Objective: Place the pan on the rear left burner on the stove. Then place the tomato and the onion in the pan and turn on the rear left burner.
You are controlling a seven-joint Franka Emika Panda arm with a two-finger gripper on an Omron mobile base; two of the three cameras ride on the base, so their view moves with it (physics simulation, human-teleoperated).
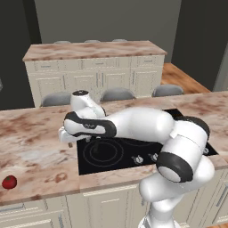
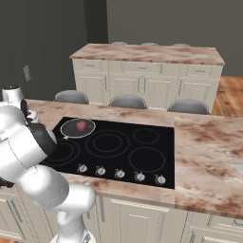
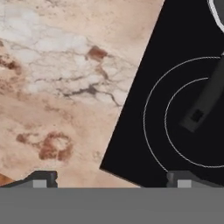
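The pan sits at the rear left of the stove and covers the rear left burner. The dull pinkish onion lies inside it. The pan's black handle and a bit of its pale rim reach over the front left rings in the hand view. Far to the left, the bright red tomato rests on the counter near its front edge. My gripper is open and empty. It hovers over the stove's front left corner and the counter beside it, well short of the tomato.
A row of silver knobs lines the stove's front. The double-ring burner lies under my hand. Behind the counter stand grey stool tops and a marble-topped island. My arm stretches left over the stove.
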